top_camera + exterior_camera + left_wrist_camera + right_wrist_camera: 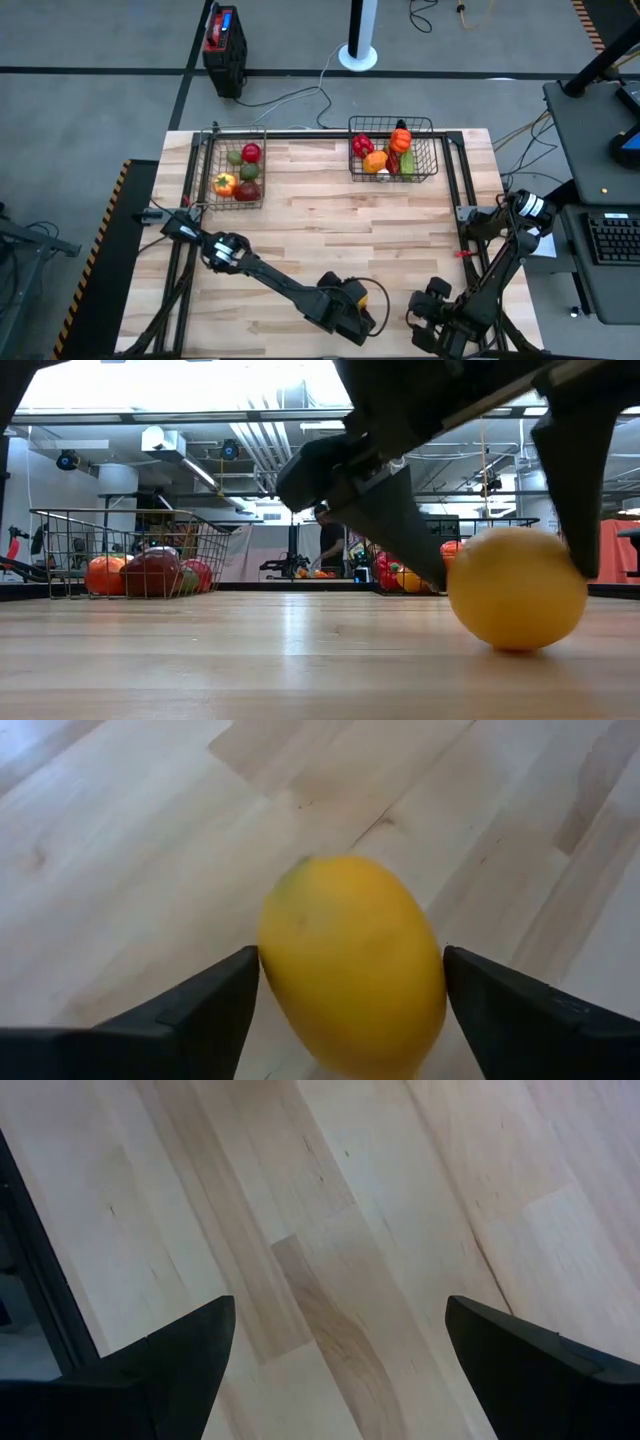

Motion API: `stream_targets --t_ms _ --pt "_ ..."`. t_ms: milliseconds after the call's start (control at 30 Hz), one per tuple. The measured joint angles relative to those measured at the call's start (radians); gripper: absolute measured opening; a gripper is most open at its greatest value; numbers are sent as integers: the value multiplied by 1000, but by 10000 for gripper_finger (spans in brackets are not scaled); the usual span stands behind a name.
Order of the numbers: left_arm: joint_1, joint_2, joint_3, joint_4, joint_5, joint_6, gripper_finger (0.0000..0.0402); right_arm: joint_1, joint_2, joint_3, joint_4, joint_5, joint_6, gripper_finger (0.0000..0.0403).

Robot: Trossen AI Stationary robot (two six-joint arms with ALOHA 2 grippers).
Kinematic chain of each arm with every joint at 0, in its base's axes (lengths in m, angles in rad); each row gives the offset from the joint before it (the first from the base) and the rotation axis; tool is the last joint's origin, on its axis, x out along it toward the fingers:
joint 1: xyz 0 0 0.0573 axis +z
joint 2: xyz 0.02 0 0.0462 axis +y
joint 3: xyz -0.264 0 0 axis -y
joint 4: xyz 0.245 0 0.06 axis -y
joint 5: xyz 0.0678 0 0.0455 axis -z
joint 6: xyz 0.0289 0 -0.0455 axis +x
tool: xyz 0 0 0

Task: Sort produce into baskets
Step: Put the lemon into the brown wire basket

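High view: the left gripper (352,312) is down on the table (300,220) at about 6 o'clock, near the front edge; the right gripper (432,312) waits beside it toward 5 o'clock. The left basket (213,160) at 10 o'clock and the right basket (432,140) at 1 o'clock already hold most of the produce. The fruit under the left gripper is mostly hidden here.

Low view: a yellow lemon (516,588) rests on the wood between two dark fingers (400,525), which stand spread at either flank.

Left wrist view: the lemon (350,960) sits between the fingers (205,1005), spread wide and right at its sides; whether they press it I cannot tell. It looks smooth, rounded, light and stiff, so likely to squirt out; taking it across its narrow middle seems safest.

Right wrist view: the right gripper's fingers (180,1355) stand wide apart over bare wood, holding nothing.
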Motion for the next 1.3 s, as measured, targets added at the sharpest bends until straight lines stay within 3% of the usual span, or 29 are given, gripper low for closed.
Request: stream_targets --t_ms 233,833,933,1067,1300 --pt "3 3 -2 2 -13 9 317 0 0 0 2 1 -1 352" --pt "7 35 -2 7 26 105 309 0 0 0 7 50 -1 352" --pt "7 35 2 0 24 120 291 0 0 0 7 51 -6 352" --pt "6 31 13 -15 15 147 227 0 0 0 7 53 -9 352" --pt "-5 9 13 -51 9 206 224 -3 0 0 16 103 -23 352"
